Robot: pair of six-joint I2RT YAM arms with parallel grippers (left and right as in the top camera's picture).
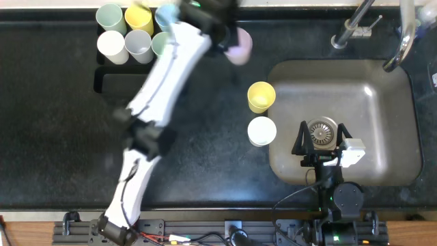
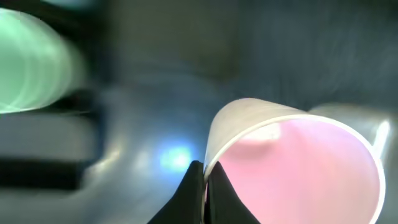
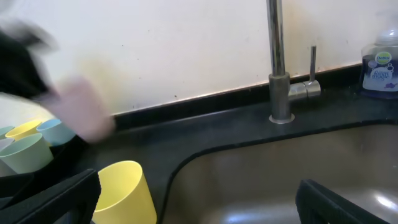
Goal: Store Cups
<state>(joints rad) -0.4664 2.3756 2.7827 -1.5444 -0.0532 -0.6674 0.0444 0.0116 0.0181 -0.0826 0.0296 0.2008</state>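
My left gripper [image 1: 229, 37] is lifted near the back of the counter, shut on the rim of a pink cup [image 2: 298, 168]; the same pink cup [image 1: 240, 45] is blurred in the top view. Several cups [image 1: 130, 31] in green, yellow, blue and white stand grouped on a dark rack at the back left, and a green cup [image 2: 31, 68] shows in the left wrist view. A yellow cup [image 1: 261, 96] and a white cup [image 1: 261, 131] stand on the counter by the sink's left rim. My right gripper [image 1: 321, 140] rests open over the sink [image 1: 382, 102], beside the yellow cup [image 3: 124, 190].
A tap [image 1: 355, 27] stands behind the sink, with a blue soap bottle [image 3: 380, 71] on the ledge at its far side. The dark counter [image 1: 54, 137] stretches left of the sink. A white wall [image 3: 186, 43] runs behind it.
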